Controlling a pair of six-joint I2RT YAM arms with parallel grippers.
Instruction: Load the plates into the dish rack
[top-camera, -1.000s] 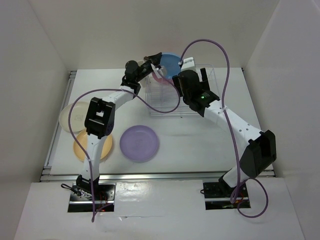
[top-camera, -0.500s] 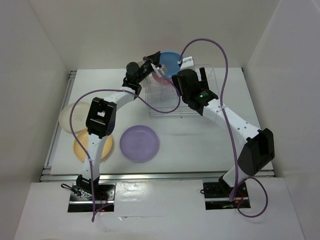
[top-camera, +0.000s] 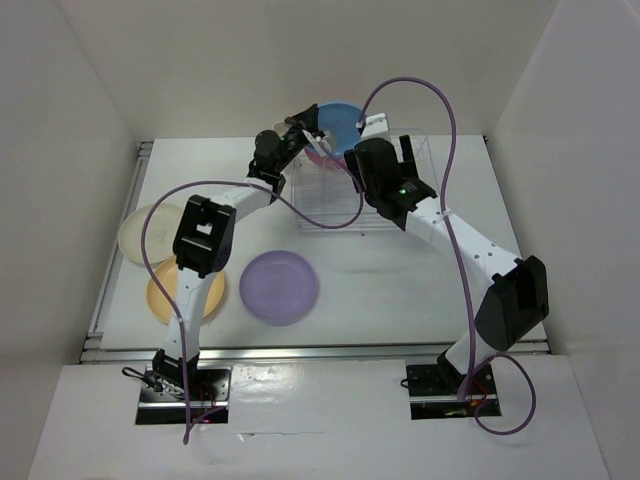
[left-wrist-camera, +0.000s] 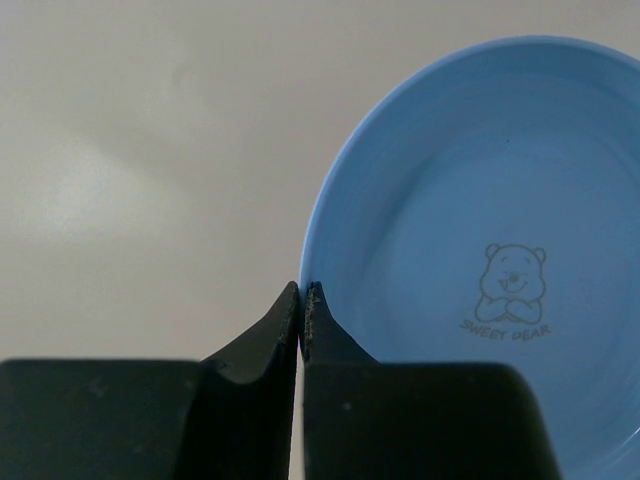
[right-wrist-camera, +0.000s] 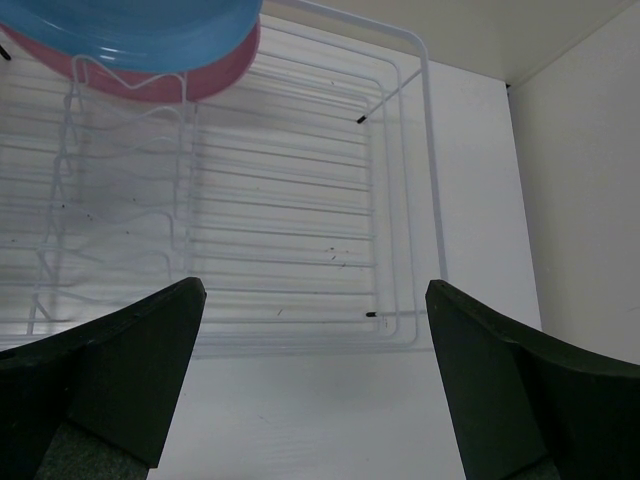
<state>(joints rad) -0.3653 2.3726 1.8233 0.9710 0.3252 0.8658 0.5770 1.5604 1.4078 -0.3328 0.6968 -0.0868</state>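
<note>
Top external view: at the left edge the cream-white plate is lying flat on the white table. The orange-yellow plate is lying just below it, partly hidden under the left arm, and the purple plate is lying apart from them toward the middle. Further right and higher, the left gripper is reaching over the far-left corner of the dish rack. It is right beside the blue plate, which is standing tilted at the rack's far end. The right arm is hanging over the rack's right half. In the left wrist view the pincer's fingers are closed on the rim of the blue plate. The blue plate, printed with a small bear and the words SWEET BEAR, is filling the right side of the frame, its rim held between the tips. In the right wrist view the blue plate is resting against the pink plate among the wires at upper left. The right gripper is holding its fingers spread wide above the rack's wire floor.
</note>
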